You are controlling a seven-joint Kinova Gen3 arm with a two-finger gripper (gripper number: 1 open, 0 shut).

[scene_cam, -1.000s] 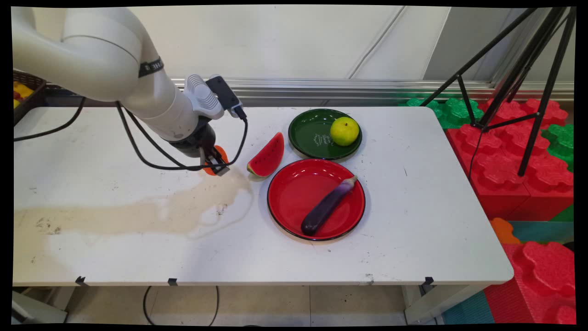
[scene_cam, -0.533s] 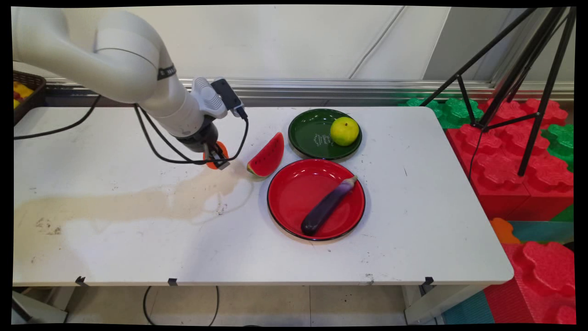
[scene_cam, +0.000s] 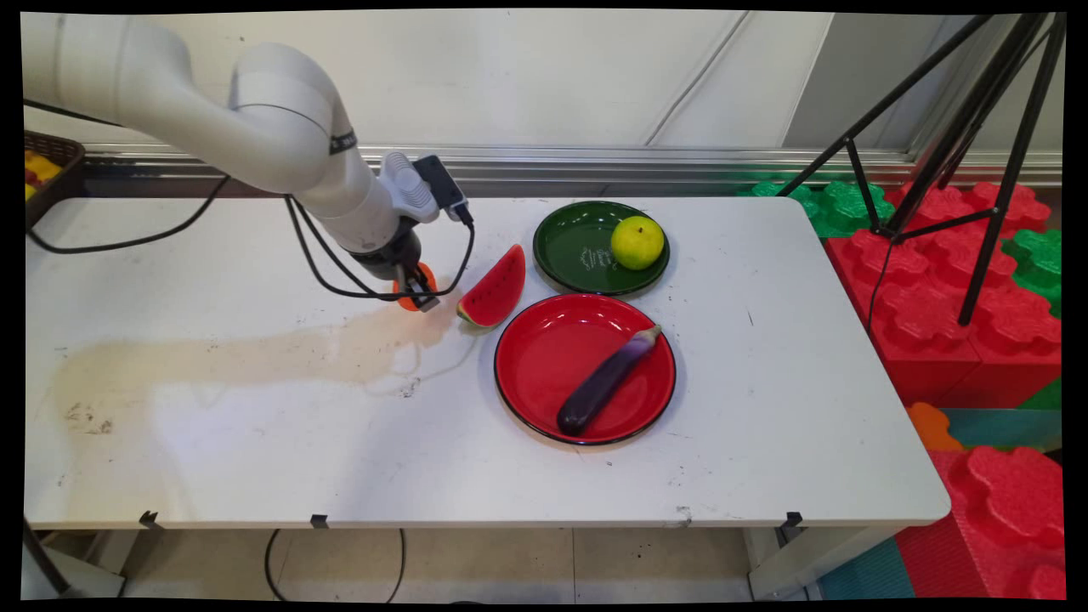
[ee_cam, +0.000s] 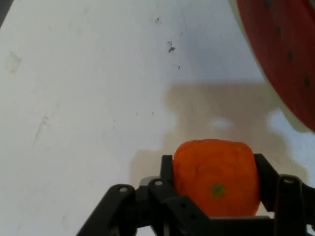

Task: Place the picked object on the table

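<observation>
My gripper (scene_cam: pixel 416 291) is shut on a small orange fruit (scene_cam: pixel 420 280), held just above the white table (scene_cam: pixel 255 425). In the hand view the orange fruit (ee_cam: pixel 215 177) sits squeezed between the two black fingers (ee_cam: pixel 166 172), its green stem mark facing the camera. A watermelon slice (scene_cam: pixel 494 289) lies just right of the gripper; the watermelon slice's red flesh (ee_cam: pixel 283 54) fills the hand view's upper right corner.
A red plate (scene_cam: pixel 544 357) holds a purple eggplant (scene_cam: pixel 605 380). Behind it a green plate (scene_cam: pixel 578 246) carries a yellow-green fruit (scene_cam: pixel 637 242). A dark basket (scene_cam: pixel 47 170) stands at the far left. A black tripod (scene_cam: pixel 960 136) and foam blocks (scene_cam: pixel 952 289) stand right of the table.
The gripper has carried the orange fruit to the right and slightly farther back, closing in on the watermelon slice. Nothing else has moved.
</observation>
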